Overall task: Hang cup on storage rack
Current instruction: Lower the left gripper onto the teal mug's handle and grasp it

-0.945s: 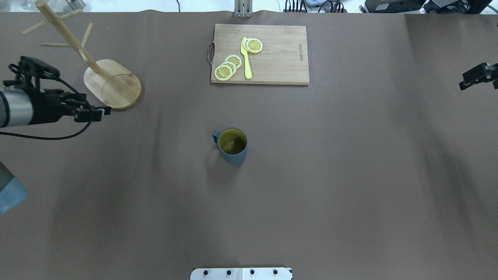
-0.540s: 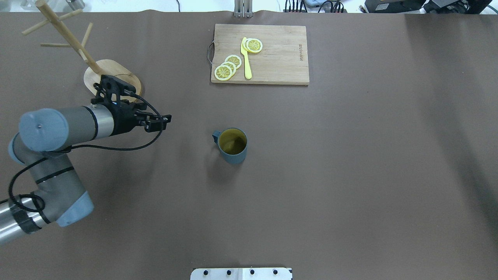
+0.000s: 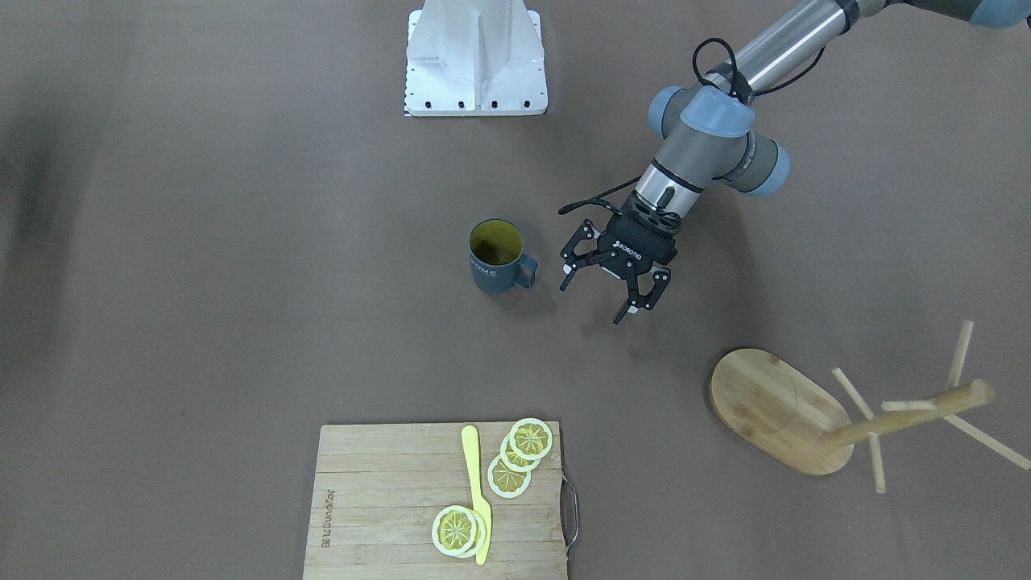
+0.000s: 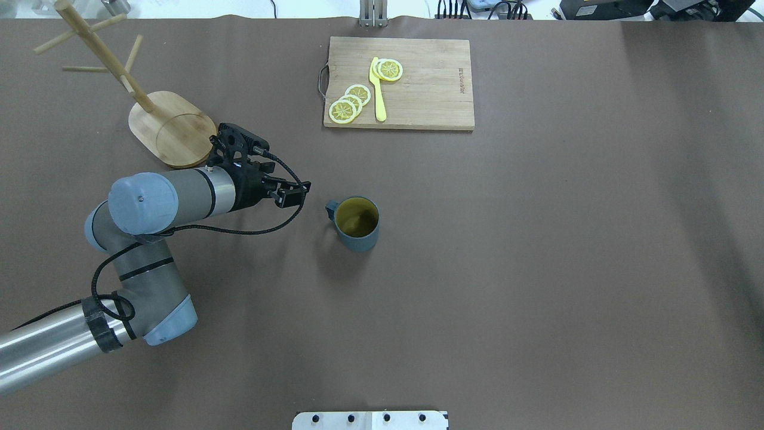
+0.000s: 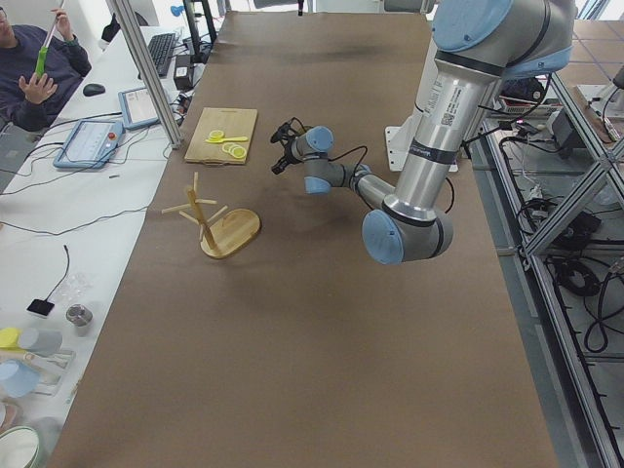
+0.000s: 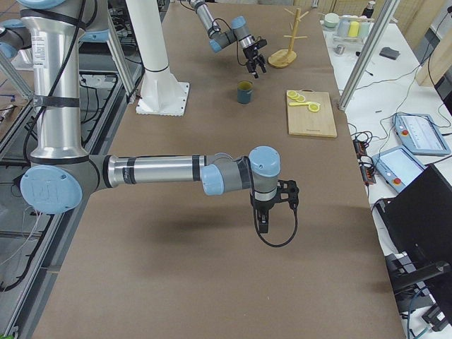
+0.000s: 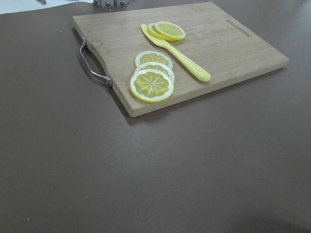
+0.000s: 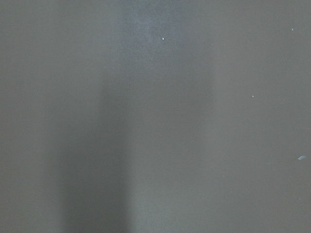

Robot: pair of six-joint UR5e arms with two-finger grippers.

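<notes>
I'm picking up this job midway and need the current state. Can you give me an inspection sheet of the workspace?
Surface: brown table cover, no spills seen.
Job's things: cup upright mid-table, handle toward the left gripper, not yet hung; rack upright, pegs bare.
Clutter: cutting board with lemon slices and a yellow knife, apart from the cup.
Grippers: left gripper open, beside the cup's handle, not touching; right gripper over bare table, open or shut cannot be told.
Cables: black cable loops off the left wrist, short of the cup.
Surroundings: person at a side desk, away from the arms.
</notes>
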